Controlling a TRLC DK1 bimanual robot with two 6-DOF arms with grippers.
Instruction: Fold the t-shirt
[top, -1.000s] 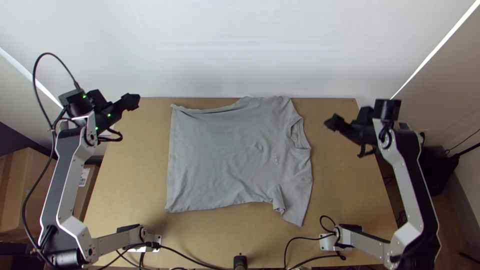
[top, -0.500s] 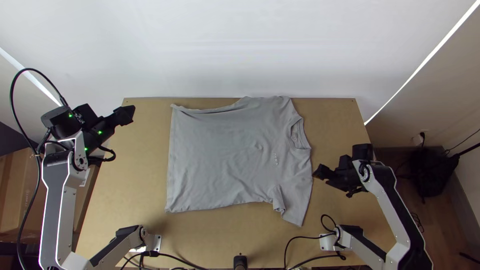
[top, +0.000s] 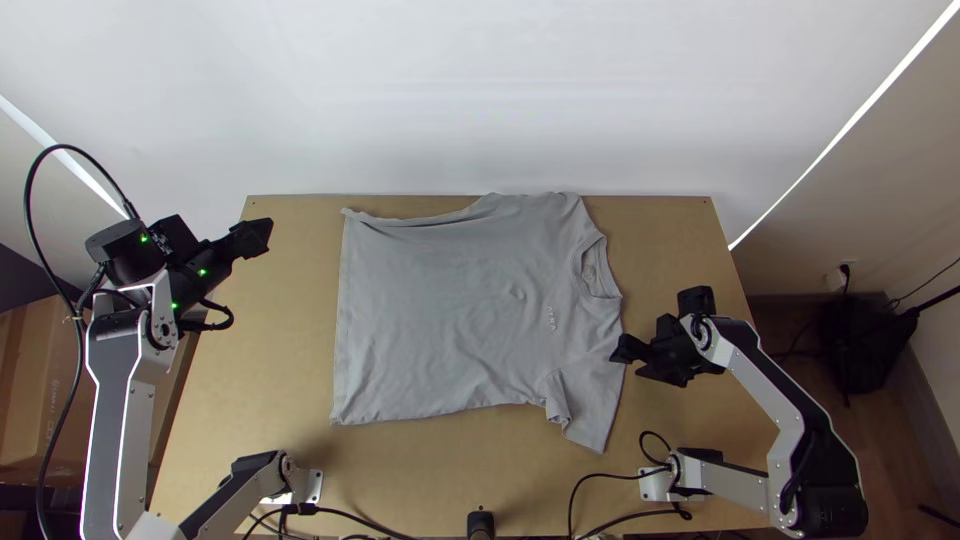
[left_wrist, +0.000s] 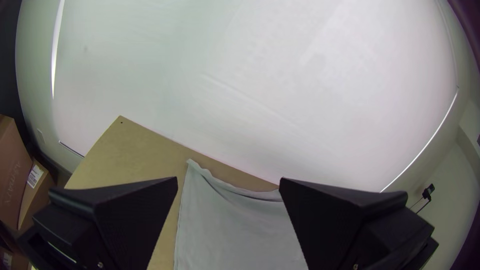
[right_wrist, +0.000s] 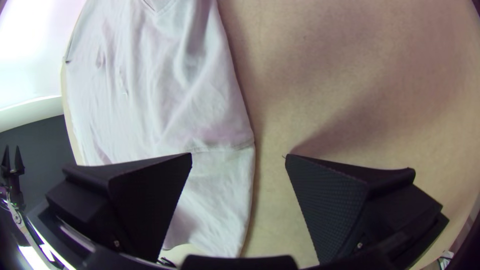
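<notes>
- The grey t-shirt (top: 440, 310) lies spread on the light wooden bench (top: 250, 400), its hem (top: 340, 335) towards the left side and its collar (top: 601, 270) towards the right.
- The near sleeve (top: 598, 405) points down towards the near edge of the bench, with a small fold of cloth (top: 557, 398) beside it at the underarm.
- Along the far side, the cloth edge is rolled into a narrow ridge (top: 415, 221) running from the far hem corner (a slightly wavy line, that one).
- A small puckered spot (top: 517, 293) sits on the chest, near some light print (top: 551, 318).
- The left end effector (top: 262, 232) is over the far left part of the bench, apart from the shirt; in the left wrist view its fingers (left_wrist: 140, 210) stand wide apart, with nothing held between them.
- The right end effector (top: 627, 364) is at the shirt's right side, by the near sleeve. In the right wrist view, its fingers (right_wrist: 327, 205) are also well apart, one in front of the sleeve and the other in front of bare wood, gripping nothing.
- Cardboard boxes (top: 30, 380) stand to the left of the bench, and a black bag (top: 855, 345) is on the floor to the right.
- Behind the bench rises a white wall (top: 480, 100).
</notes>
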